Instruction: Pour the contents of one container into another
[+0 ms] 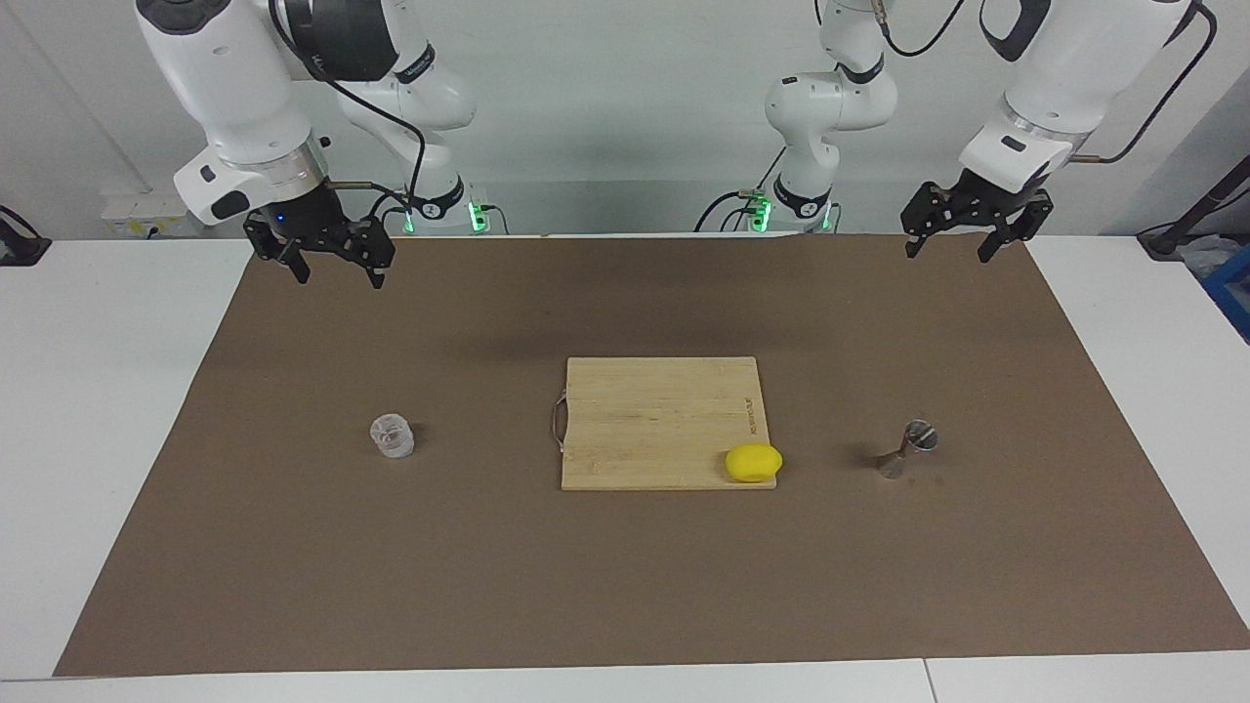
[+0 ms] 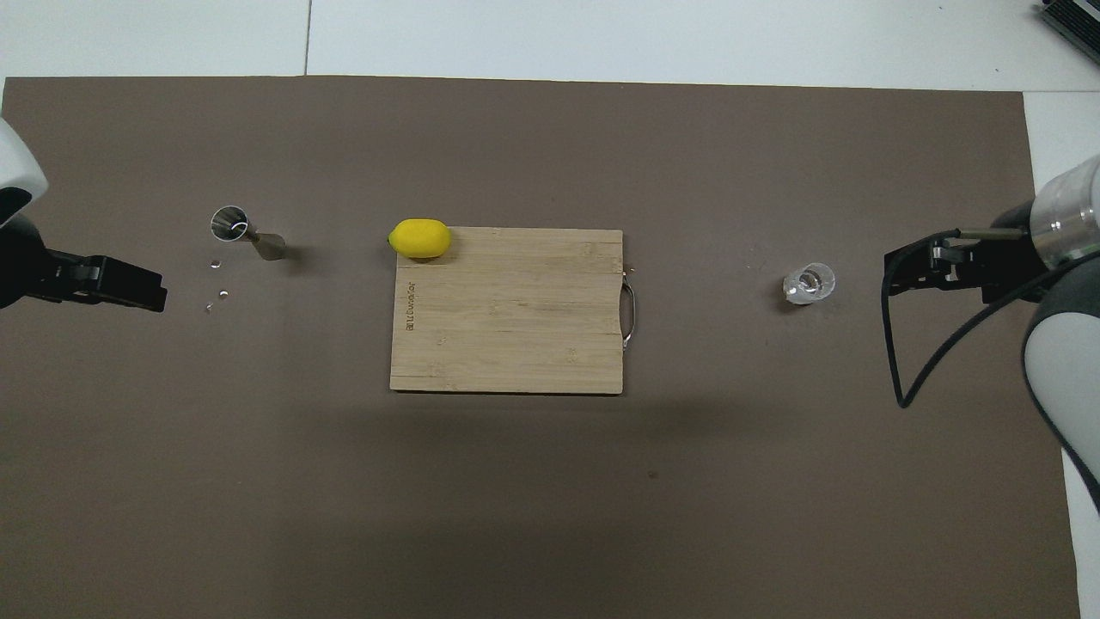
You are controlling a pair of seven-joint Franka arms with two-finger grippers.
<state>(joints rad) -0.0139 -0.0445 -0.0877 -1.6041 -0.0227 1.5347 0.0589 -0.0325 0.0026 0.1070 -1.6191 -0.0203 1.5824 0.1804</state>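
Observation:
The clear squat cup [image 1: 393, 435] stands on the brown mat toward the right arm's end of the table; it also shows in the overhead view [image 2: 809, 284]. The silvery hourglass jigger [image 1: 908, 449] stands on the mat toward the left arm's end, and also shows in the overhead view [image 2: 245, 233]. My right gripper [image 1: 340, 280] is open and empty, raised over the mat's edge near its base, well apart from the cup. My left gripper [image 1: 947, 256] is open and empty, raised over the mat's edge near its base, well apart from the jigger. Both grippers show at the overhead view's sides, right [image 2: 898, 273] and left [image 2: 146, 292].
A wooden cutting board [image 1: 645, 410] with a metal handle lies mid-mat between cup and jigger. A yellow lemon [image 1: 753, 463] sits at its corner farthest from the robots, toward the jigger. A few small droplets [image 2: 215, 266] lie on the mat beside the jigger.

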